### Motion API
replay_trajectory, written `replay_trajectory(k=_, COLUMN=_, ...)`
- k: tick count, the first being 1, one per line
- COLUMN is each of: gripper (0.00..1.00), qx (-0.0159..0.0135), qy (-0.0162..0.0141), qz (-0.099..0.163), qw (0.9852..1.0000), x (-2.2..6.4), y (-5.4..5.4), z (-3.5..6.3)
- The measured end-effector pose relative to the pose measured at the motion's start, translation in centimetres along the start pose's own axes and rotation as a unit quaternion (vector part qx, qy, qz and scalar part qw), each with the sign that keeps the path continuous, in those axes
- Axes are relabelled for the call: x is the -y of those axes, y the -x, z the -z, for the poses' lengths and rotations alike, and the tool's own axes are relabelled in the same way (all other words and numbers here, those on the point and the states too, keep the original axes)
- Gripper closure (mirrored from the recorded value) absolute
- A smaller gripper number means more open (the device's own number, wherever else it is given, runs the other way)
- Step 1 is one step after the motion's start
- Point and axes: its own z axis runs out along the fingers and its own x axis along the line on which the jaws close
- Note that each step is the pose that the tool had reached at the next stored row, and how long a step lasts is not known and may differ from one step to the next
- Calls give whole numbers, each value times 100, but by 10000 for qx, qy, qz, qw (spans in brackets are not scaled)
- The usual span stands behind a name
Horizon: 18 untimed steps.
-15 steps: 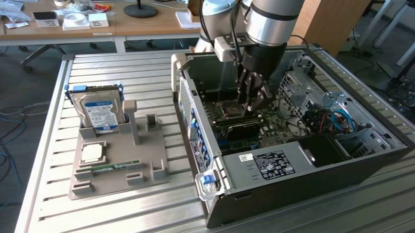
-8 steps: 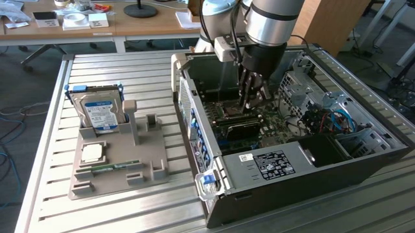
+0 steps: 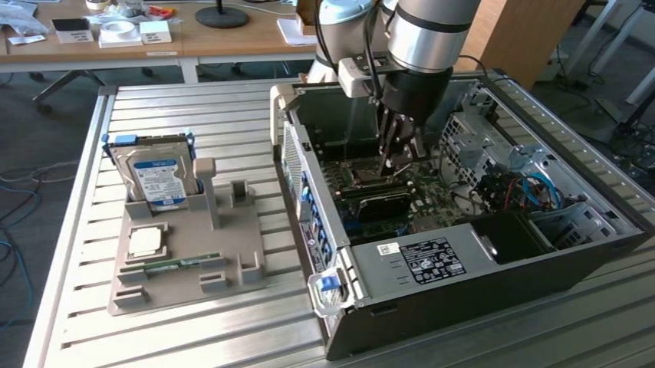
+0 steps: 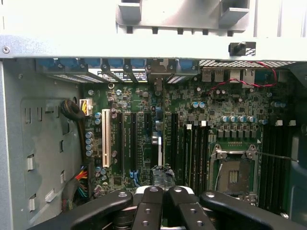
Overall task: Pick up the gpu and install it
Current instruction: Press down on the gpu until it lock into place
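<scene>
The gpu [image 3: 376, 202] stands in a slot on the motherboard [image 3: 430, 201] inside the open computer case [image 3: 461, 253], dark face showing. From the wrist it is a thin edge-on strip [image 4: 159, 153] between the long slots, with a dark taped end near my fingers. My gripper [image 3: 394, 162] reaches down into the case directly over the card. Its black fingers [image 4: 148, 206] are pressed together, so the gripper [image 4: 163, 191] is shut. The tips sit right at the card's top edge; they are not pinching it.
A grey parts holder [image 3: 184, 268] lies on the slatted table at the exterior view's left, carrying a silver hard drive [image 3: 156, 178], a processor [image 3: 146, 242] and a green memory stick [image 3: 169, 266]. An empty CPU socket [image 4: 233, 175] and cable bundles [image 3: 517, 192] lie near the card.
</scene>
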Motion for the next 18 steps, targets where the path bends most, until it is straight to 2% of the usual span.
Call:
replay_trajectory(k=7, gripper=89, qx=0, qy=-1, qz=0, qw=10000, x=-1, y=53, z=-18)
replay_trajectory(k=16, gripper=89, qx=0, qy=0, qz=0, qw=10000, x=-3, y=89, z=-181)
replay_trajectory(k=18, gripper=89, qx=-1, qy=0, qz=0, qw=10000, x=-4, y=89, z=-187)
